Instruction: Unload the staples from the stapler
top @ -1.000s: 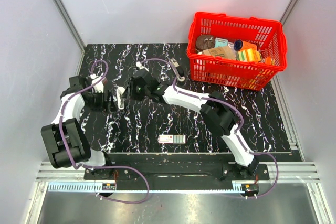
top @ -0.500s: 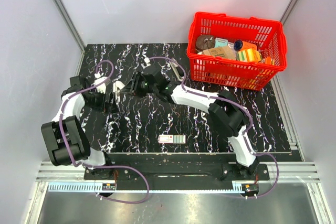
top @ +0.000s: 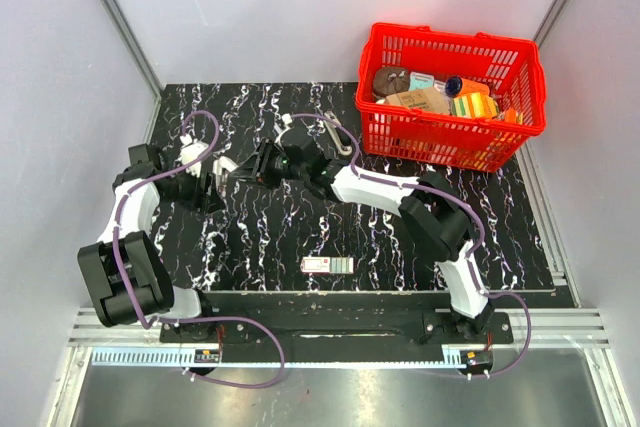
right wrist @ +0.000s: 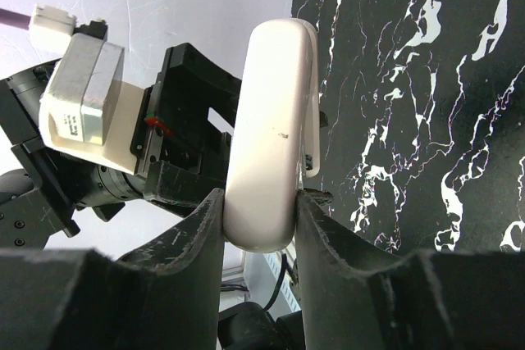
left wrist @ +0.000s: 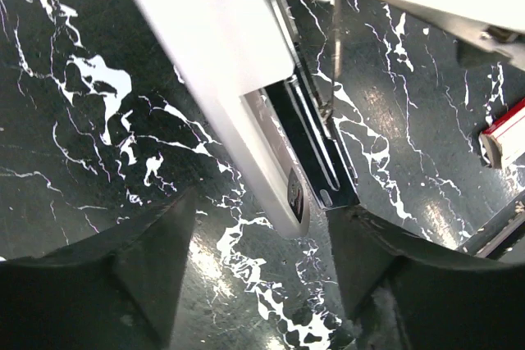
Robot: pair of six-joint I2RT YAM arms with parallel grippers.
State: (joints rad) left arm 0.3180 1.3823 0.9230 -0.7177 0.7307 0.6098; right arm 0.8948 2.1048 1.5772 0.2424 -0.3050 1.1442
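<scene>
Right pincer (right wrist: 259, 202) is clamped on one slim arm of the small white plastic stapler (right wrist: 275, 112), pinching its rounded end from both sides. Vs 1 s ago it has carried the stapler up the black white-veined table (right wrist: 410, 79), away from the arm bases, and turned it. In the overhead view the white bar that stood between the 2 pincers now shows shorter & slanted. Left pincer (left wrist: 264, 211) has followed and sits right at the stapler's other end. Its jaws stand apart, straddling the tip w/o closing. One finger looks v. close to the metal, but contact can't be told.

Stapler now: mid-left of table, between the 2 pincers, prob. held off the surface (not certain).

What it means: stapler appears hinged open, and the left wrist view looks straight at the narrow metal staple channel (left wrist: 308, 145) beside the white arm, so the loaded side faces the free pincer. Whether staples sit in there can't be told, too dark. My read: set-up is done, unloading itself isn't. Next move prob. needs the left pincer to close on the channel while the right holds firm. Risk is thin plastic twisting or slipping in the grip.

Small flat red-and-green labelled box (top: 327, 264) lies near the front edge, well apart, same spot as before.
</scene>
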